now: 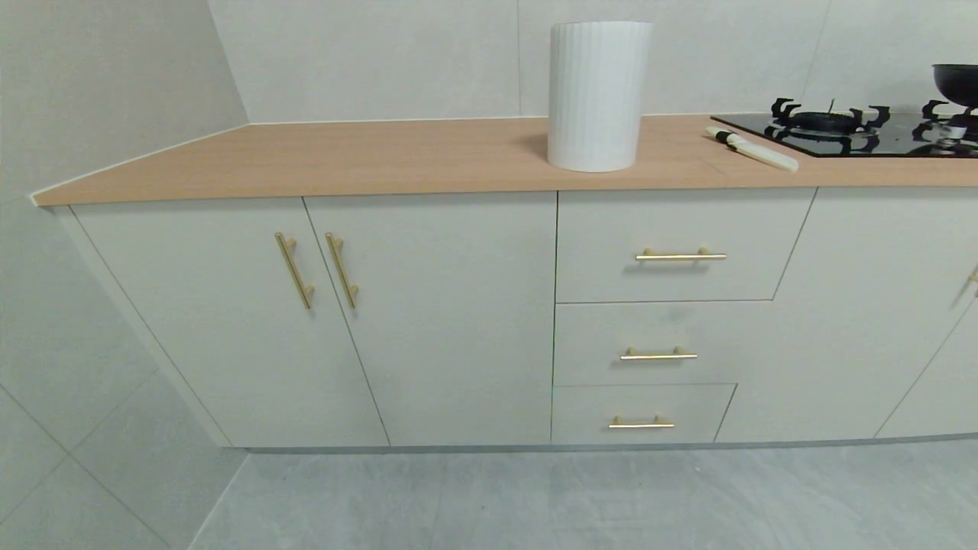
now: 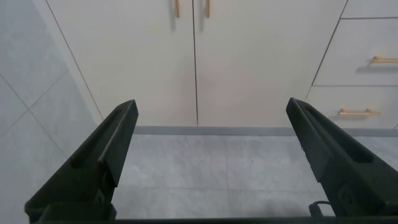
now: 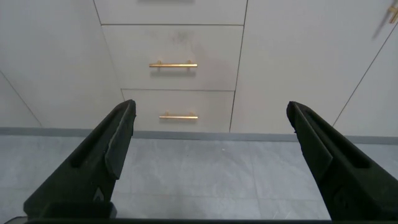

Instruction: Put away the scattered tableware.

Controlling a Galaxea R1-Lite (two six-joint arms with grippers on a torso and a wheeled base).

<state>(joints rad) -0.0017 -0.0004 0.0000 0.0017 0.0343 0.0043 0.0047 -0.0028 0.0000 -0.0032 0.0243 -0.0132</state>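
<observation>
- L fingers [image 2: 112, 143]: dark, spread wide, nothing between them.
- Under L fingers: grey tiled floor [image 2: 205, 168].
- Straight ahead of L fingers: pale double cupboard doors [image 2: 155, 56], shut, two gold bar handles side by side at the seam [image 2: 176, 7]. Grey plinth strip runs where the doors meet the floor.
- R fingers [image 3: 109, 146]: dark, also spread wide, holding nothing.
- Under R fingers: same grey floor.
- Ahead of R fingers: stack of drawers [image 3: 174, 62], all shut, each w/ a gold bar handle [image 3: 173, 65]. A plain pale panel sits next to them.
- Head view: drawer stack is 3 high, to the robot's right of the double doors.
- Task item: cream knife-like utensil [image 1: 752, 149] lies flat on the wooden tabletop [image 1: 344, 156], well above and apart from both sets of fingers. Dark band near one end. Can't tell its exact type.
- Utensil lies just beside the black hob [image 1: 901, 137], between the hob and a ribbed white cylinder [image 1: 594, 95].
- Cylinder stands upright on the tabletop, above the drawer stack, near the utensil but not touching it.
- Black pan [image 1: 959, 82] on the hob's far burner.
</observation>
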